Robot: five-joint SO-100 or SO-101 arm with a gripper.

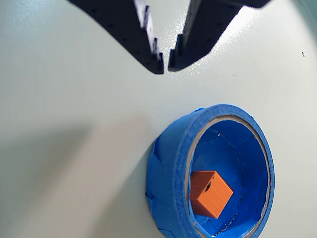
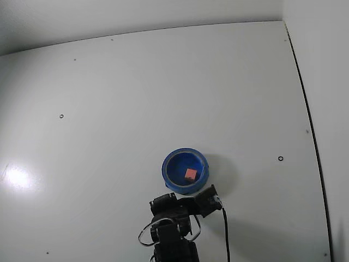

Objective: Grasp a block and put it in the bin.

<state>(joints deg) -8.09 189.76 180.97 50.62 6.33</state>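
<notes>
The orange-red block [image 1: 210, 194] lies inside the blue bin [image 1: 166, 168], on its floor near the wall, in the lower right of the wrist view. My gripper [image 1: 166, 67] is at the top of that view, above the bin and apart from it. Its black fingertips almost touch and hold nothing. In the fixed view the block [image 2: 191, 174] sits in the bin [image 2: 167, 170] at the lower middle of the white table. My black arm [image 2: 177, 215] is just below the bin; its fingers are hard to make out there.
The white table [image 2: 163, 82] has small black holes [image 2: 61, 116] [image 2: 280, 159]. A dark seam [image 2: 305, 109] runs down the right side. A black cable [image 2: 224, 234] trails from the arm to the bottom edge.
</notes>
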